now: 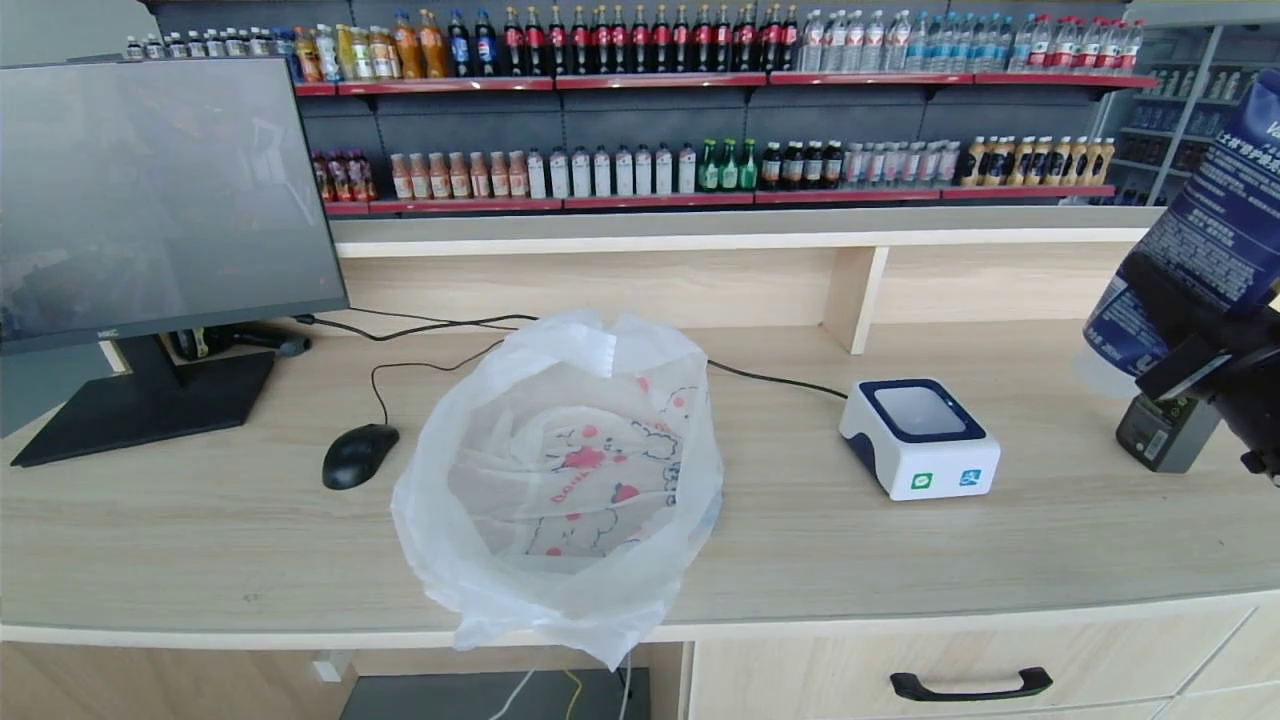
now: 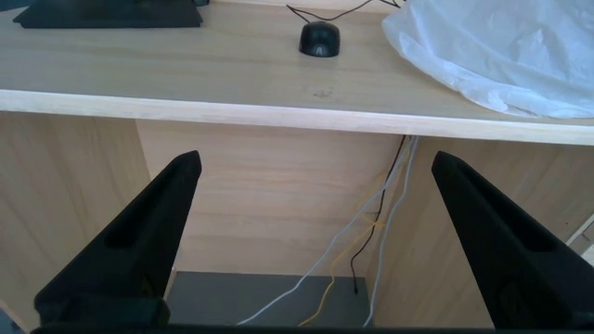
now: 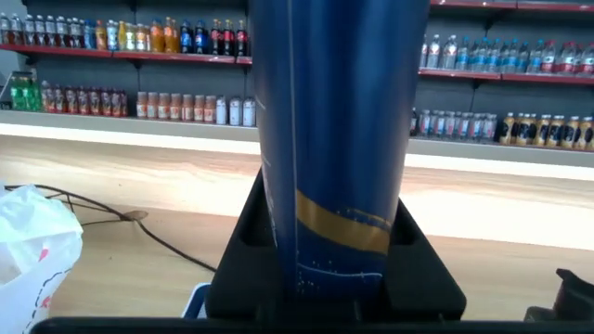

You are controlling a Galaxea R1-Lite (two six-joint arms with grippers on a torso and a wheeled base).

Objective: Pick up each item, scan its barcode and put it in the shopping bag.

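The right claw gripped a blue bottle aloft, right of the scanner; the shopping bag sat open on the surface, drink shelves behind. The left claw hung spread below its edge.

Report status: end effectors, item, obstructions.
Right end effector shut on blue bottle, raised right of scanner. Left end effector open, below counter. Shopping bag open mid-counter; nothing blocking scanner.

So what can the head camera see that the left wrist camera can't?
Only the head view: the scanner, the blue bottle held up on the right, and the drink shelves. Only the left wrist view: the left gripper, wide open. Both: the shopping bag, the mouse and the counter.
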